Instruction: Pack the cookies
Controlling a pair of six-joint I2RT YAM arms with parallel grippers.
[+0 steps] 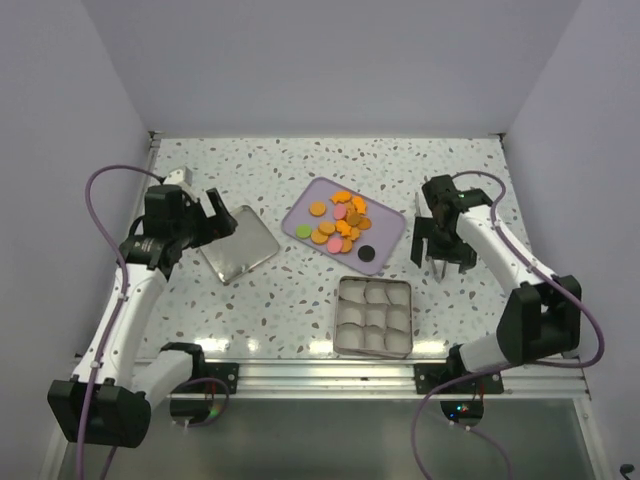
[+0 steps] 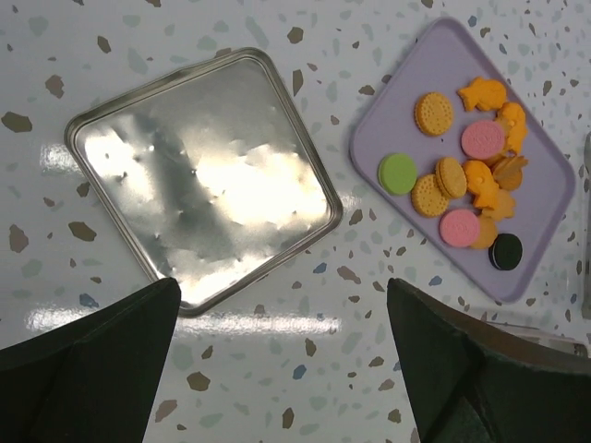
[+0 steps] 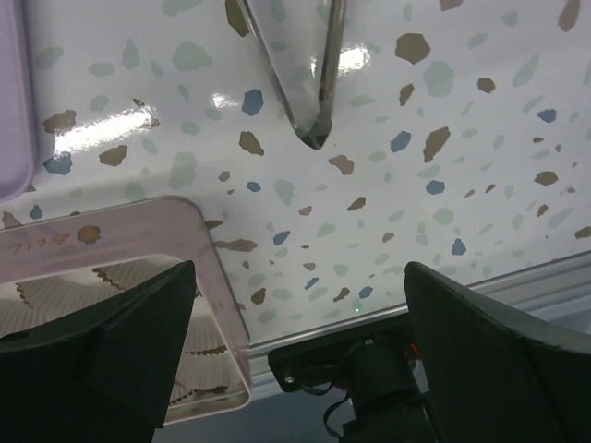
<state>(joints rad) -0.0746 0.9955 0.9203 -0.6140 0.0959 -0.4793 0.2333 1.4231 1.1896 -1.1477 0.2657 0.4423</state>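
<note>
The cookies [image 1: 342,222] lie in a loose pile on the lilac tray [image 1: 385,228], mostly orange, with pink, green and one black [image 1: 366,253]. In the left wrist view they sit at the upper right [image 2: 466,175], with the green one [image 2: 398,173] at the left and the black one [image 2: 506,251] lowest. My left gripper [image 1: 222,218] is open and empty above the table, left of the tray, with bare table between its fingers [image 2: 282,369]. My right gripper [image 1: 442,258] is open and empty to the right of the tray [image 3: 300,351].
The square divided tin [image 1: 374,317] with paper liners stands near the front edge; its corner shows in the right wrist view [image 3: 208,277]. A flat metal lid [image 1: 238,243] lies to the left [image 2: 199,175]. Metal tongs [image 3: 309,92] lie on the table beyond my right gripper.
</note>
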